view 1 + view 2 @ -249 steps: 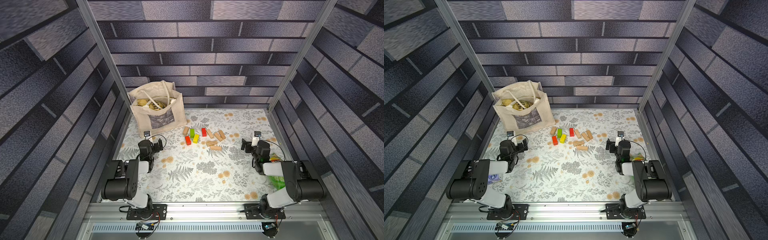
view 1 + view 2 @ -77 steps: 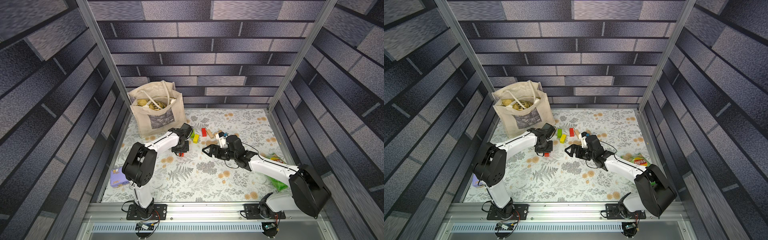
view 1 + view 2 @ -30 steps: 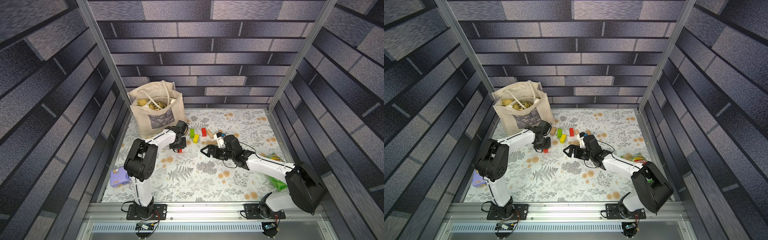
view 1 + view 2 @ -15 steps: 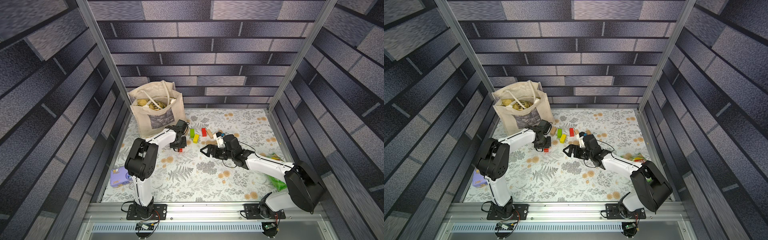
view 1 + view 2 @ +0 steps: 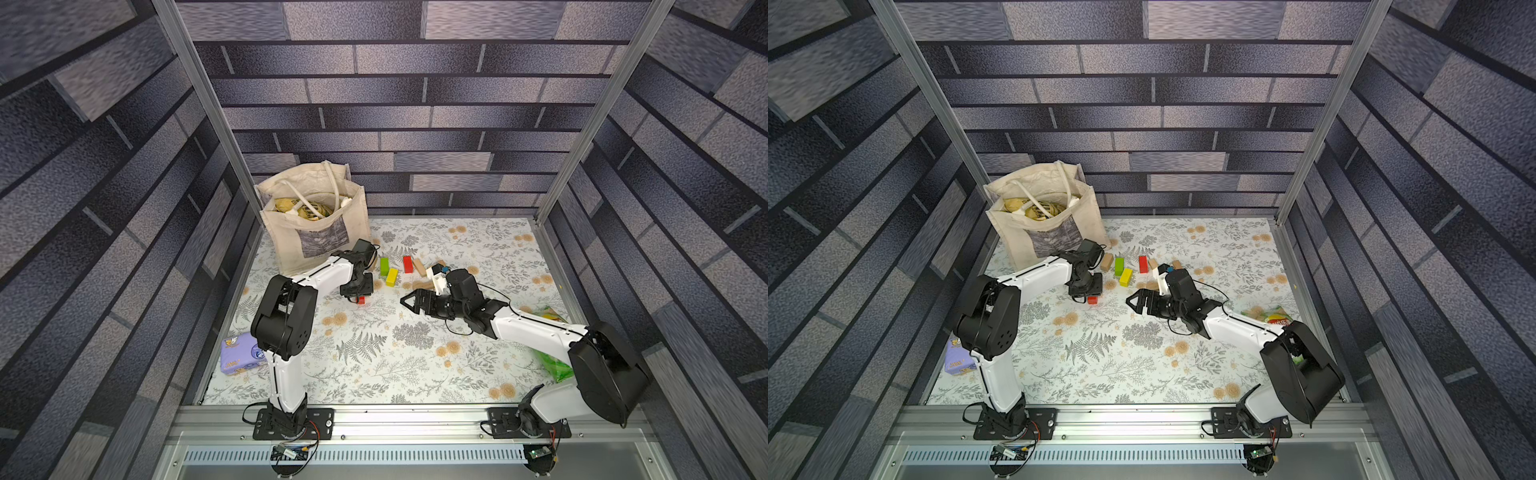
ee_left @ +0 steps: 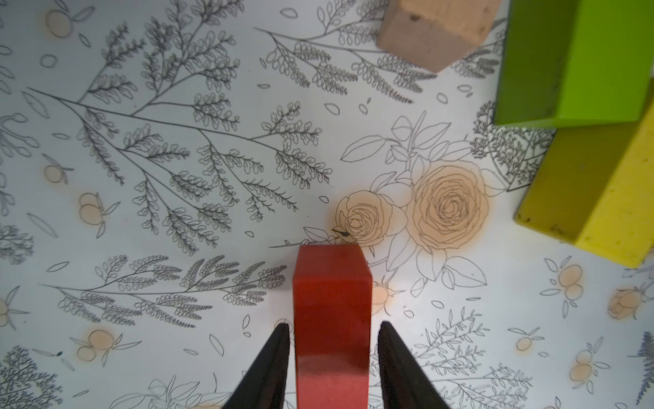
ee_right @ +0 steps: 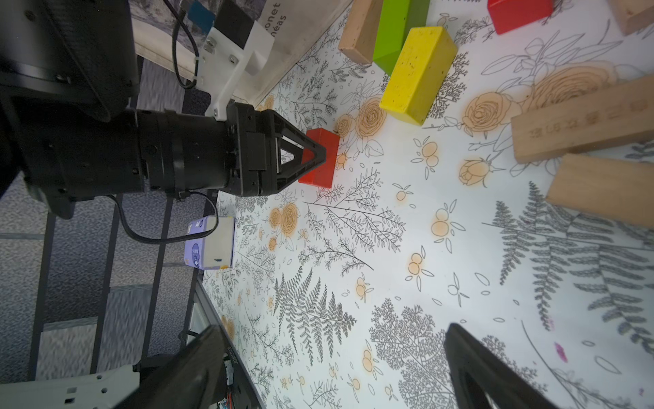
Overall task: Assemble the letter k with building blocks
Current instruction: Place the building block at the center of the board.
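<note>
Since the first frames both arms have come out from the near rail. One red block [image 6: 332,283] has left the cluster and now lies flat on the tabletop [image 5: 374,365], alone, between the fingers of the left claw [image 6: 332,325]. That claw is released: in the left wrist view thin slivers of tabletop show between each finger and the block. The block's near end is cut off by the frame edge. In both top views the claw covers most of it, and only a bit of the red block [image 5: 361,300] shows.

Beyond the claw tips, off to one side, are the yellow block [image 6: 601,198] and green block [image 6: 584,60]. They lie just beside each other, touching or not unclear, and both are clipped by the frame. A plain wood block [image 6: 431,28] is clipped too. The second red block [image 5: 407,264] lies further out. More plain blocks [image 5: 419,266] are partly hidden behind the right wrist, count unclear.

The right claw [image 7: 331,333] is spread wide and empty over bare tabletop, tips toward the left claw and well apart from it. The tote bag [image 5: 316,224] is near the left claw's wrist, and the purple packet [image 5: 241,357] is well behind it. The crisp packet [image 5: 555,368] is mostly hidden by the right arm.
</note>
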Controlling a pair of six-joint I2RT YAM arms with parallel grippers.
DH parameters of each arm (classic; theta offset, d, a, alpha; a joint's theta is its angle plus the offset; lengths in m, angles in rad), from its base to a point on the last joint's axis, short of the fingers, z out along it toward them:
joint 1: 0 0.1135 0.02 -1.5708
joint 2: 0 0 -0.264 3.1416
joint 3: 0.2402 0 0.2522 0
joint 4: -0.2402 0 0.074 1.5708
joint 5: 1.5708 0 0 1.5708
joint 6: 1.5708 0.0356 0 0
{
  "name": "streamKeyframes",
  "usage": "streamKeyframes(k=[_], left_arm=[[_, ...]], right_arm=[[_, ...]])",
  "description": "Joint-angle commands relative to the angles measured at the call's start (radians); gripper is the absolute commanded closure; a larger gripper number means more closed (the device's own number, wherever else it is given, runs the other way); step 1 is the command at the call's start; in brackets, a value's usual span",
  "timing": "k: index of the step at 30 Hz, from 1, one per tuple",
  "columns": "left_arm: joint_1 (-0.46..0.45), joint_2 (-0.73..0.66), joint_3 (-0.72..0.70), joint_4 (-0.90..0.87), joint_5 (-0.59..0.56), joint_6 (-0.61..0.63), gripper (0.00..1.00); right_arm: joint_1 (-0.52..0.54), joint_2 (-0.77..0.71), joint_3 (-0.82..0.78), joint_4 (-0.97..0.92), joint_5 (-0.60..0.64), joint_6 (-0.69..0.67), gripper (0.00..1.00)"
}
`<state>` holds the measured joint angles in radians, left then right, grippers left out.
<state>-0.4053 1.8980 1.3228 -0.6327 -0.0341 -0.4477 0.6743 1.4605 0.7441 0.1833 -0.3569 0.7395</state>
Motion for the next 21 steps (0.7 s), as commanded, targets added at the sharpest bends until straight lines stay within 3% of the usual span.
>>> streamKeyframes(k=[1, 16, 21], left_arm=[[-0.008, 0.003, 0.04, -0.043, -0.027, 0.027, 0.55], [-0.073, -0.035, 0.104, -0.076, -0.042, 0.03, 0.53], [-0.107, -0.025, 0.154, -0.059, -0.033, 0.044, 0.47]], right_arm=[[0.01, 0.011, 0.017, -0.008, -0.006, -0.018, 0.0], [0.009, -0.001, 0.024, -0.002, -0.001, -0.018, 0.0], [0.01, 0.0, 0.026, -0.003, -0.02, -0.024, 0.0]])
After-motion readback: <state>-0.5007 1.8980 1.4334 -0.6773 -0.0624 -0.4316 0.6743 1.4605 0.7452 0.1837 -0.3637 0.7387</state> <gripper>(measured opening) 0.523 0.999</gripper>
